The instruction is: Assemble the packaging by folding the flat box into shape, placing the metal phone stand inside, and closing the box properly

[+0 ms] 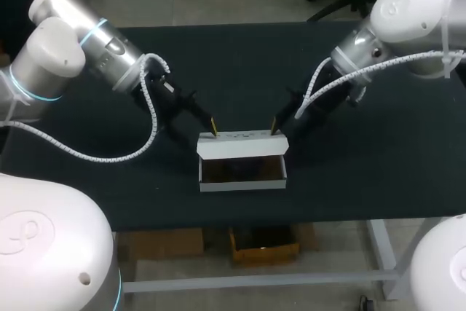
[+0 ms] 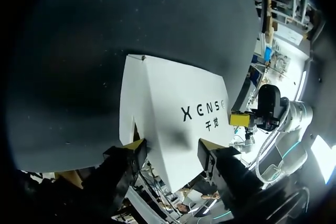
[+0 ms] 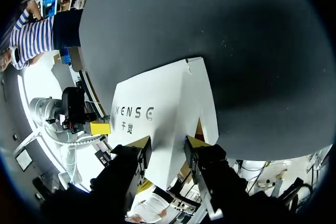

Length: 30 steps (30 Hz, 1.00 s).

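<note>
The black bench (image 1: 349, 180) carries the white box (image 1: 244, 184) near its front edge, midway between my arms. The lid (image 1: 244, 143) stands up along the box's rear wall, and the inside is too dark for me to read. My left end effector (image 1: 213, 126) sits at the lid's top left corner and my right end effector (image 1: 274, 125) at its top right, both released, with fingers spread astride the lid panel.
</note>
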{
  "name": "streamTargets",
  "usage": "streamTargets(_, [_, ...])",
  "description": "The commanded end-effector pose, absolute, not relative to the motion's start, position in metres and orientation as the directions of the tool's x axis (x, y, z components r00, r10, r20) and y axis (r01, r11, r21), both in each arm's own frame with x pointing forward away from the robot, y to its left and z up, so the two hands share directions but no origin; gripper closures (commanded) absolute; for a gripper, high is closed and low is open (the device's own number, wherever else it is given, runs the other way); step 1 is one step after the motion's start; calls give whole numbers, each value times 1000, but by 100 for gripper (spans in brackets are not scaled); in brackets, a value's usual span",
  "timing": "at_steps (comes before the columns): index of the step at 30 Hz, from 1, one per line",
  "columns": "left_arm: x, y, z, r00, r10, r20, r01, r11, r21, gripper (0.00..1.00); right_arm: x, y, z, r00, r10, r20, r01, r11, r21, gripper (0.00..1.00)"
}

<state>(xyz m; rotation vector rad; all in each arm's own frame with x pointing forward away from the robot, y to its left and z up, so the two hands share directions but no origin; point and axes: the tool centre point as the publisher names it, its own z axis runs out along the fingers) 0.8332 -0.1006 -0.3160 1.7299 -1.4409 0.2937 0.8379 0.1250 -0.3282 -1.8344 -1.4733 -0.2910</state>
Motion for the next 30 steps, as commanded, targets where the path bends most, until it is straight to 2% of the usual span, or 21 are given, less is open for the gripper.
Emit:
streamTargets(1, [835, -103, -315, 313, -696, 646, -891, 20, 454, 38, 841, 128, -327, 311, 740, 597, 909, -48, -413, 61])
streamTargets(30, [835, -103, -308, 307, -685, 661, -892, 35, 451, 39, 847, 128, -321, 324, 724, 609, 906, -52, -421, 60])
